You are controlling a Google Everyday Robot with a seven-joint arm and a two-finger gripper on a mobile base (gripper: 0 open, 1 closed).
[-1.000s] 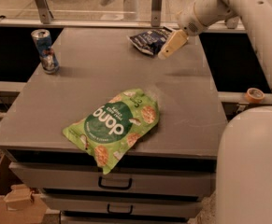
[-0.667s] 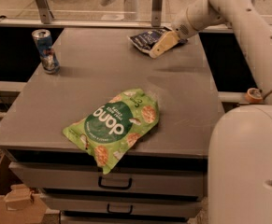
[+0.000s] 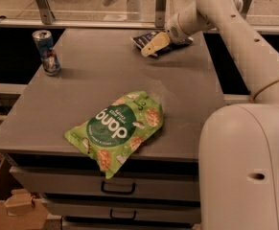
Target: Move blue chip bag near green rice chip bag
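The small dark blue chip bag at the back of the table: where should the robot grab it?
Probably a crumpled fold near its middle, from above: the small dark blue foil chip bag lies low on the grey table, leaving no upright side to pinch. The gripper is over it at the table's far edge.

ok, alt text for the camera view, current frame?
The robot arm's hand is down at the blue chip bag by the far edge of a grey tabletop. The green rice chip bag lies flat at the front edge, and a drink can stands near the far left corner.
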